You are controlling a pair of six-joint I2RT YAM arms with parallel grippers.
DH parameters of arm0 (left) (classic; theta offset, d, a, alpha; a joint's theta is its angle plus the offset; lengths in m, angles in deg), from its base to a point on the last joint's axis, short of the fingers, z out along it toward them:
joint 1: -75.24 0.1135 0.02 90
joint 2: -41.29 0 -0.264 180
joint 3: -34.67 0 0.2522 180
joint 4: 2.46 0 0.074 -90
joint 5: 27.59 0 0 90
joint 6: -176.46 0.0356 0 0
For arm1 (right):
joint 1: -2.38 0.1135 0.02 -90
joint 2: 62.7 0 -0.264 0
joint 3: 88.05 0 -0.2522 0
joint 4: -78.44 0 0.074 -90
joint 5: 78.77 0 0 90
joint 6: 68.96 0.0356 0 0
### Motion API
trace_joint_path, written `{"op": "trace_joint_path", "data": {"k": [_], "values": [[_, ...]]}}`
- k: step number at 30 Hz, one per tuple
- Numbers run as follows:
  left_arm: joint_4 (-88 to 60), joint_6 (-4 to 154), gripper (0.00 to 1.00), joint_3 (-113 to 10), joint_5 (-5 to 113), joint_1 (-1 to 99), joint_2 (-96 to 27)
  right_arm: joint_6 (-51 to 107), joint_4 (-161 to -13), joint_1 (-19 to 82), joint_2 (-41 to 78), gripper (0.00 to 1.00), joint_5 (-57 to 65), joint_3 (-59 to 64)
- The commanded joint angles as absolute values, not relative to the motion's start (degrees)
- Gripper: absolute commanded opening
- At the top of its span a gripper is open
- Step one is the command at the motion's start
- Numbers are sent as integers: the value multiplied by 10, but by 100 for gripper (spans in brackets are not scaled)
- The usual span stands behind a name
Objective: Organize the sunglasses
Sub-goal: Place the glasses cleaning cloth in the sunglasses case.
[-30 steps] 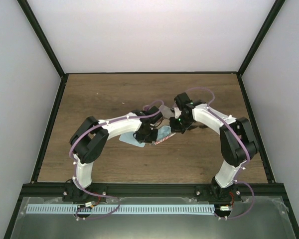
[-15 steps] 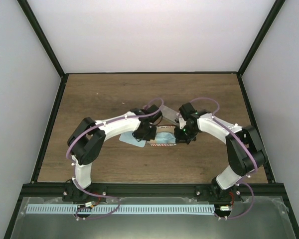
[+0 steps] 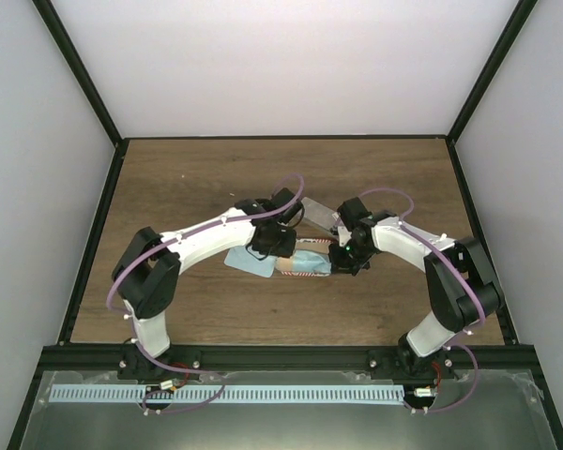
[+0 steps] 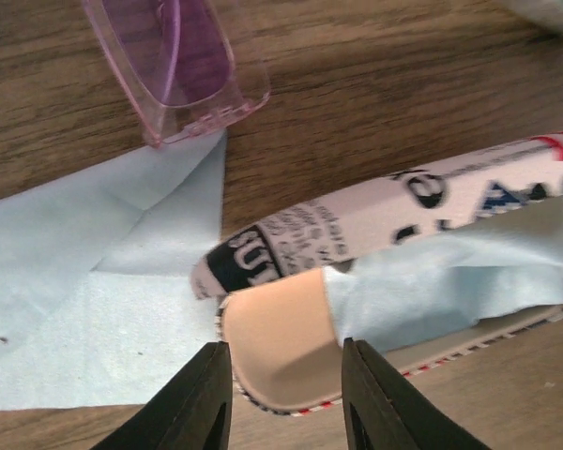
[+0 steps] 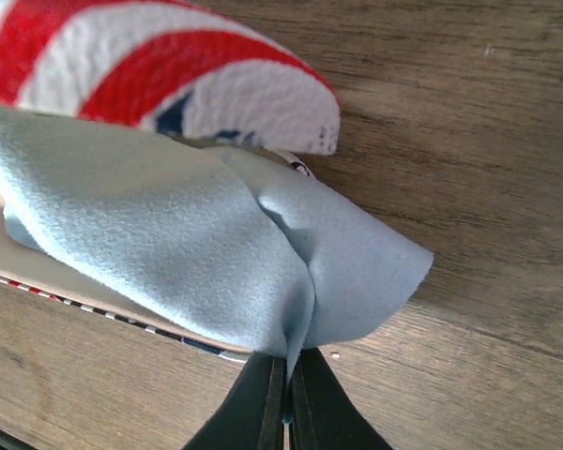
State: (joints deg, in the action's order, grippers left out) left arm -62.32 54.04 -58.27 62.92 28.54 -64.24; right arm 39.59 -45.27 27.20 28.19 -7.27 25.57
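Sunglasses (image 4: 174,66) with purple-tinted lenses lie on the wood at the top left of the left wrist view, touching a corner of a flat light blue cloth (image 4: 94,309). Just below them lies an open striped case (image 4: 403,211) with a tan lining. My left gripper (image 4: 286,394) is open, its fingers standing on either side of the case's near end without pinching it. A second light blue cloth (image 5: 197,244) lies draped into the case, and my right gripper (image 5: 288,375) is shut on its folded edge. From above, both grippers meet over the case (image 3: 305,269).
A clear grey case (image 3: 316,214) sits just behind the two wrists. The flat blue cloth (image 3: 247,262) sticks out to the left under my left arm. Black frame rails (image 3: 94,234) border the wooden table.
The right gripper brought its cloth down and slightly right into the striped case. The case settled flat on the table. The left gripper's jaws opened and released the case's end.
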Motion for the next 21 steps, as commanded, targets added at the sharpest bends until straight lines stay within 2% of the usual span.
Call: {"op": "trace_joint_path", "data": {"k": [1, 6, 11, 16, 21], "values": [[-578, 555, 36, -578, 585, 283, -601, 401, -467, 268, 276, 1, -80, 253], [-542, 586, 47, -544, 534, 271, -590, 403, -468, 267, 278, 1, -81, 251], [-543, 587, 41, -543, 562, 256, -613, 402, -467, 267, 279, 1, -81, 249], [-539, 579, 42, -553, 614, 245, -635, 401, -465, 267, 277, 1, -81, 253], [-537, 577, 42, -551, 613, 243, -660, 402, -463, 268, 272, 1, -80, 255]]}}
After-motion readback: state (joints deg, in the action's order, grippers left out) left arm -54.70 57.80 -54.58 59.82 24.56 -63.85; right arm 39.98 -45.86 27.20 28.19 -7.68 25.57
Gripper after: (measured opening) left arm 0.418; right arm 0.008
